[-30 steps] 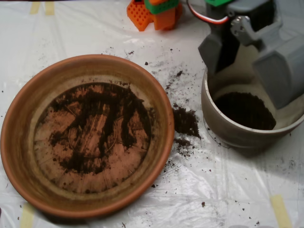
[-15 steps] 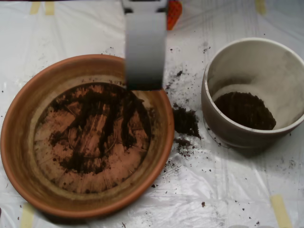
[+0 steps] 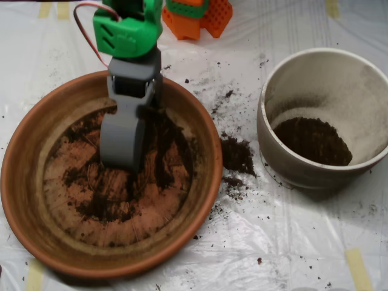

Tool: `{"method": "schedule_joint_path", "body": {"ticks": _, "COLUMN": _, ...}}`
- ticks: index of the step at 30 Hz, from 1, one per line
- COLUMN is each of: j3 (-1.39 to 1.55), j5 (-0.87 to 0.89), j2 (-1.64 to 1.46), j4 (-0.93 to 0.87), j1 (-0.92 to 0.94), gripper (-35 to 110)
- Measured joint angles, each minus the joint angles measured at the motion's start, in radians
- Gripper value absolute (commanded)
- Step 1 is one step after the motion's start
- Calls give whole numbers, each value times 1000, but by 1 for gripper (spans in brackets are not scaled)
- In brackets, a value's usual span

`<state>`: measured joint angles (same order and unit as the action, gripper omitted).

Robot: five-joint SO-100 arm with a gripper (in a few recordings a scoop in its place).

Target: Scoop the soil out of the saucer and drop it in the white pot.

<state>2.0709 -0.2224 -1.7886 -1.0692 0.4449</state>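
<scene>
1. The grey scoop point(image 3: 123, 142) hangs inside the saucer point(image 3: 36, 127), over the upper-middle part of its floor, its lower end pointing down the picture toward the saucer's middle.
2. Above the scoop sits a green motor housing point(image 3: 127, 30) with a red and white cable point(image 3: 85, 30) looping off its left side; the grey bracket below it overlaps the saucer's far rim.
3. Seen from above, the scoop reads as one rounded grey shell. Whether its halves stand apart or closed cannot be told, and no load is visible in it.
4. The soil point(image 3: 163, 157) in the saucer is a thin, streaky layer: dark smears and small clumps with bare terracotta between them. It lies directly around the scoop's lower end, to its right and below it. Contact between the scoop and the soil cannot be confirmed from this angle.
5. The saucer takes up the left half of the desk point(image 3: 291, 242), close to the left and near edges.
6. The white pot point(image 3: 276, 151) stands by the right edge of the desk, well apart from the scoop. A dark mound of soil lies in its bottom, and its inner walls are dusty.
7. A spilled clump point(image 3: 236, 154) lies on the desk between the saucer's right rim and the pot, with crumbs scattered above and below it.
8. An orange block point(image 3: 206, 15) sits at the far edge of the desk.
</scene>
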Motion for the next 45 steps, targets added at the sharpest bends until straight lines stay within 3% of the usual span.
{"method": "schedule_joint_path", "body": {"ticks": 7, "j3": -333, "j5": 3, "j2": 431, "j4": -89, "j1": 37, "gripper": 57}}
{"method": "schedule_joint_path", "body": {"ticks": 16, "j3": -753, "j5": -54, "j2": 735, "j4": -319, "j1": -21, "gripper": 57}}
{"method": "schedule_joint_path", "body": {"ticks": 23, "j3": -899, "j5": -87, "j2": 839, "j4": -416, "j1": -55, "gripper": 41}}
{"method": "schedule_joint_path", "body": {"ticks": 40, "j3": -97, "j5": -216, "j2": 250, "j4": 14, "j1": 12, "gripper": 26}}
{"method": "schedule_joint_path", "body": {"ticks": 45, "j3": 20, "j5": -225, "j2": 160, "j4": 87, "j1": 28, "gripper": 21}}
